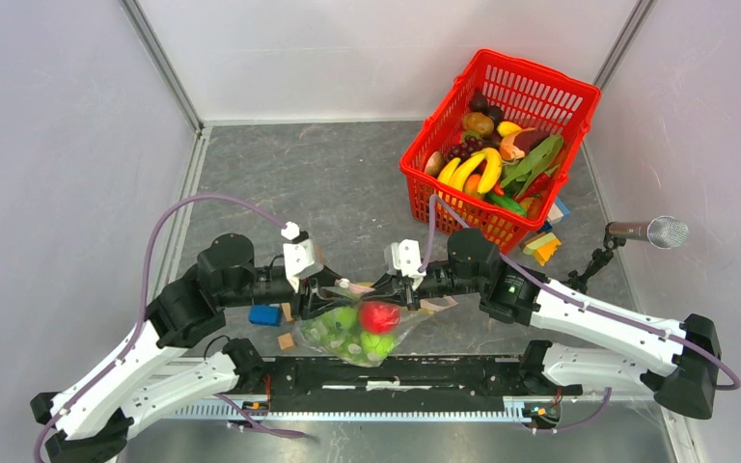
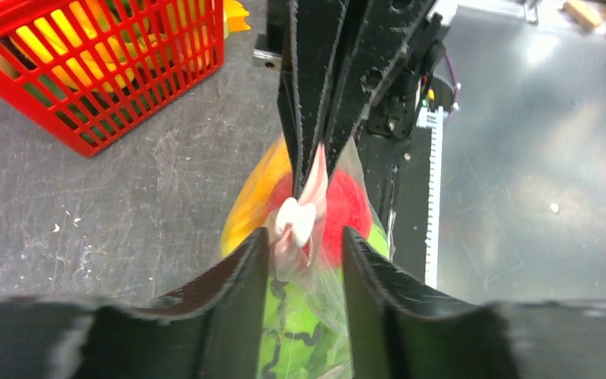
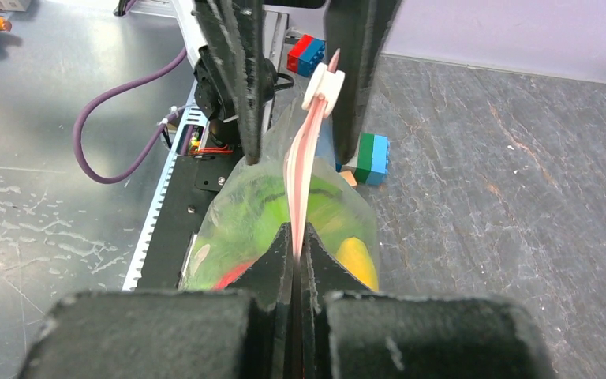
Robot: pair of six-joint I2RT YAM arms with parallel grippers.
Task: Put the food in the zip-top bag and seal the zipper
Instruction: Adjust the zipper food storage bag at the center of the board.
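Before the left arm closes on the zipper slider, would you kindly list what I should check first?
1. The food is inside the zip-top bag: ok, red and green pieces show through the plastic.
2. The right claw is shut on the zipper: ok, it pinches the pink strip.
3. The left claw is astride the white slider: ok, jaws open, one finger on either side.
4. The zipper runs straight between the claws: ok, only a slight bend.
5. The zipper is sealed over its full width: cannot tell.
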